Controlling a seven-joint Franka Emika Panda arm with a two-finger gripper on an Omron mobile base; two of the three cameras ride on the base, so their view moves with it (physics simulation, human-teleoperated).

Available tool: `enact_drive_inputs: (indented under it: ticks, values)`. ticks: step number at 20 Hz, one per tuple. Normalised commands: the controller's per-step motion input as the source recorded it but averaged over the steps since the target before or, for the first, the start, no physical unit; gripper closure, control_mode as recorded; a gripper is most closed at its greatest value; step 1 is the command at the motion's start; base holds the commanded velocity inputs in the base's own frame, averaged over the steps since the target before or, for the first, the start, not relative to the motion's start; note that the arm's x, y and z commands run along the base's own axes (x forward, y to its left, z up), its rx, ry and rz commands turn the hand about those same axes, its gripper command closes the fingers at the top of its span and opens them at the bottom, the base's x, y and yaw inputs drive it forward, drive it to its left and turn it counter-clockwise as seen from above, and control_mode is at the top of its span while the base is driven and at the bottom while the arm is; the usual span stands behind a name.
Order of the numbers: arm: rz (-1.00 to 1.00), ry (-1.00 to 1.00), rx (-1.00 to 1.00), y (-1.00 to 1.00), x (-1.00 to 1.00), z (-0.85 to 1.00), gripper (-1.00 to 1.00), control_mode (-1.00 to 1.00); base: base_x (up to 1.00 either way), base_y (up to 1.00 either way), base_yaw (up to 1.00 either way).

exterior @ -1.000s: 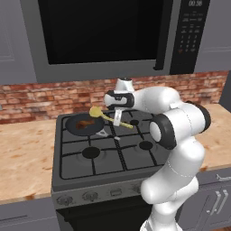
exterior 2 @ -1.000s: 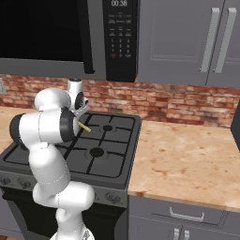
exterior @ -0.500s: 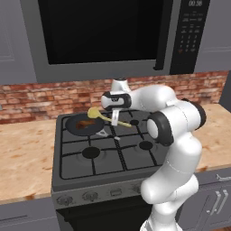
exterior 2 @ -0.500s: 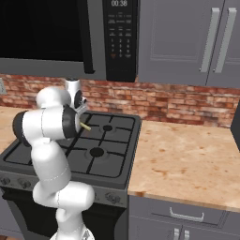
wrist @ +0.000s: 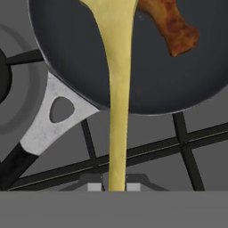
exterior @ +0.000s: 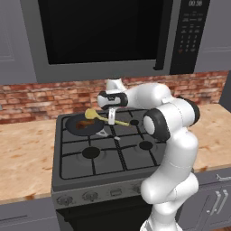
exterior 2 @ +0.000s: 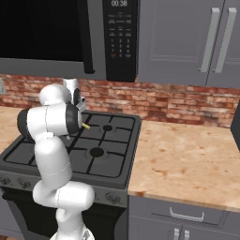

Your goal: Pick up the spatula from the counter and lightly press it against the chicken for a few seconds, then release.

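Your gripper [exterior: 111, 120] is closed narrowly on the handle of the spatula [exterior: 96, 115], holding it above the stove [exterior: 90, 158]. In the left base view the arm reaches over the cooktop to the back-left burner, at about 10 o'clock on the stove top, where the pan [exterior: 68, 127] sits. The spatula lies nearly level. Its yellow blade is out toward 9 o'clock over the pan, and its handle tail pokes toward 3 o'clock past the fingers.

In the hand view the gripper [wrist: 114, 187] sits at 6 o'clock, with the spatula [wrist: 116, 111] running straight up from it to 12 o'clock and widening into the blade over the dark pan [wrist: 67, 53]. The chicken [wrist: 174, 27], a brown browned piece, lies inside the pan at about 1 o'clock. Its left end meets the right edge of the blade at the top of the picture. You cannot tell from here whether the blade is pressing on it or only alongside it. The pan handle [wrist: 46, 122] points toward 8 o'clock over the grate [wrist: 182, 144].

In the right base view the arm partly covers the hand, and just the yellow handle tip of the spatula [exterior 2: 86, 125] peeks out at its 3 o'clock side, above the stove [exterior 2: 103, 154]. The counter [exterior 2: 187, 154] lies to the stove's 3 o'clock.
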Motion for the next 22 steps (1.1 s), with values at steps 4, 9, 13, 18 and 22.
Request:
enact_drive_inputs:
  ticks: [4, 9, 13, 18, 22]
  values:
    - [0.0, 0.02, -0.06, 0.0, 0.13, 0.0, 1.0, -1.0, 0.0, 0.0, 0.0]
    - [0.0, 0.01, -0.05, 0.0, 0.12, 0.0, 1.0, -1.0, 0.0, 0.0, 0.0]
    - [0.0, 0.0, -0.04, 0.0, 0.06, -0.01, 1.0, -1.0, 0.0, 0.0, 0.0]
    - [0.0, 0.0, -0.04, 0.01, 0.08, -0.04, 1.0, -1.0, 0.0, 0.0, 0.0]
    - [0.0, 0.01, -0.03, 0.03, 0.1, -0.11, 1.0, -1.0, 0.0, 0.0, 0.0]
